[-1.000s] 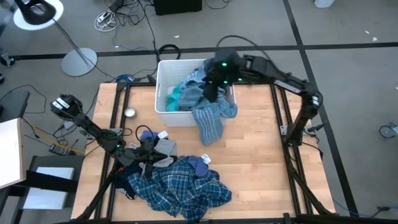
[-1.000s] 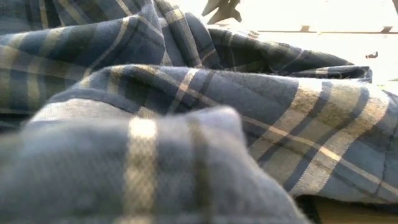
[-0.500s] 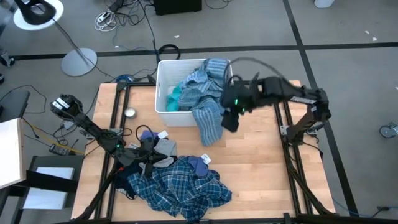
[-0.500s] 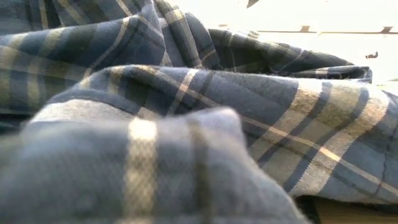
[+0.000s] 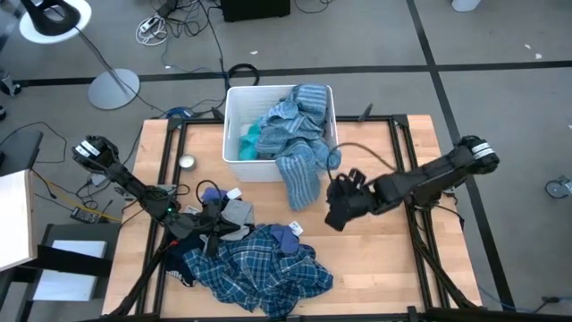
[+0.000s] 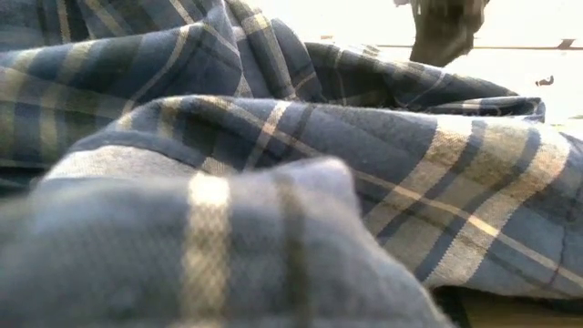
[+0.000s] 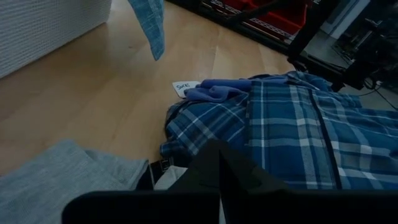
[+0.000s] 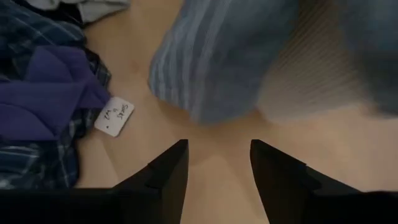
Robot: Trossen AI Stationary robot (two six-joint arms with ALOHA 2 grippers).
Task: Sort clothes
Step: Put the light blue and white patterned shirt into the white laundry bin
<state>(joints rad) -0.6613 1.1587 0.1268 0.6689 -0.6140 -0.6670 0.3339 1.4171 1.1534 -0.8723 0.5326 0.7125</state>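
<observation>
High view: right gripper (image 5: 340,204) over bare table (image 5: 375,259), fingers parted, grasping nothing. Just beside it, blue-grey striped garment (image 5: 299,174) hanging out of white bin (image 5: 234,125). Farther off on the same side, plaid shirt (image 5: 259,268) heaped with purple cloth (image 5: 284,236). Left gripper (image 5: 212,219) clenched, low among grey garment (image 5: 237,213) beside that heap.

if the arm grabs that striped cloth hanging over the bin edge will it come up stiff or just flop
Probably flop: the striped cloth already drapes limply over the bin rim onto the table, following its edge. It looks thin and light, so one pinch should lift it. Its upper part lies bunched among other clothes in the bin, so it may drag those along.
</observation>
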